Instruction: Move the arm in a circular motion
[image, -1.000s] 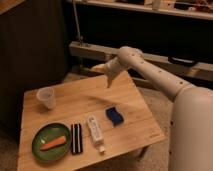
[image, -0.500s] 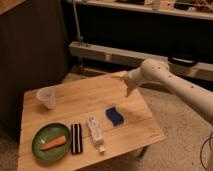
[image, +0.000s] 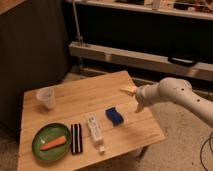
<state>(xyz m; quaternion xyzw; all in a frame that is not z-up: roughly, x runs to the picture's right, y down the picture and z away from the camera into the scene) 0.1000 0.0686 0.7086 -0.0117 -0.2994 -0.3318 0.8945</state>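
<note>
The arm (image: 172, 95) is glossy white and thick. It comes in from the right edge at mid height and reaches left over the right side of the wooden table (image: 75, 95). It tapers to the gripper (image: 129, 91), a pale yellowish tip that hangs above the table's far right edge. The gripper is up and to the right of a blue sponge (image: 115, 116) and touches nothing on the table. It holds nothing that I can see.
On the table stand a clear plastic cup (image: 46, 97) at the left, a green plate (image: 40, 147) with a carrot (image: 54, 143), a black bar (image: 76, 138) and a white bottle (image: 95, 131). A metal shelf rail (image: 130, 59) runs behind the table.
The arm has swung right and lower: its tip went from above the table's far middle to its right edge, and the arm now enters lower in view.
</note>
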